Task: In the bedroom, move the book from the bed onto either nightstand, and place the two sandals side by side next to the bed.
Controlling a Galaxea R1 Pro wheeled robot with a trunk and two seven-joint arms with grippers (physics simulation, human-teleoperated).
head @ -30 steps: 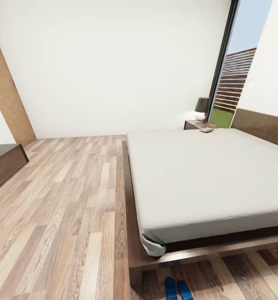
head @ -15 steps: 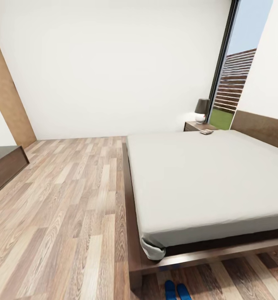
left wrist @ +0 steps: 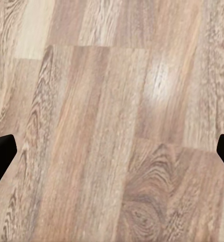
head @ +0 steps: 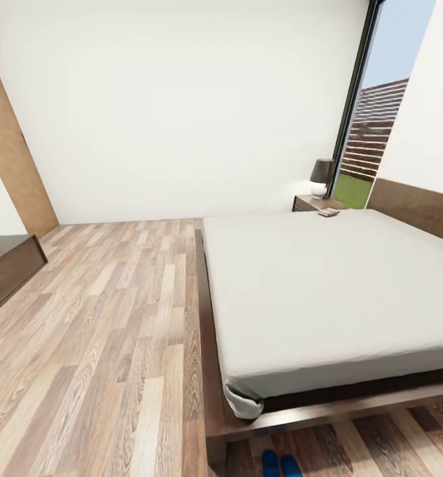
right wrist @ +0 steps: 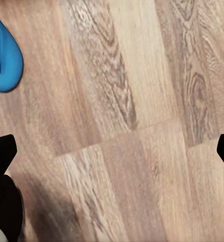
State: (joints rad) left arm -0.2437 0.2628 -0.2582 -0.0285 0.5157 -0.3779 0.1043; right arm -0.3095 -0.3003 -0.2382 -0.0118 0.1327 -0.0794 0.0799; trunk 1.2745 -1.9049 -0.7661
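**Desk:** What fills the head view?

**Photographer:** The bed (head: 327, 285), its off-white mattress covering the right half of the frame, brown headboard (head: 417, 205) at the right edge, dark low frame along its foot. Plank floor (head: 102, 344) takes the left half. A dark low cabinet (head: 9, 268) sits at the left edge, a tall window (head: 374, 126) at upper right.

**Desk:** And the task's things?

**Photographer:** The nightstand (head: 311, 202) stands past the bed's far corner, right of centre, a dark-shaded lamp (head: 321, 175) on it. The book (head: 328, 212) lies flat at the mattress's far edge, just beside that nightstand; its cover is too small to read. The two blue sandals (head: 280, 465) lie side by side on the floor at the bottom edge, near the bed's foot corner.

**Desk:** The grippers?

**Photographer:** The left gripper (left wrist: 112, 154) hangs over bare planks, dark fingertips (left wrist: 1, 151) at opposite edges of its wrist view: jaws wide, holding nothing. The right gripper (right wrist: 112, 151) is likewise spread wide and empty, one blue sandal (right wrist: 3, 63) at the upper left of its frame.
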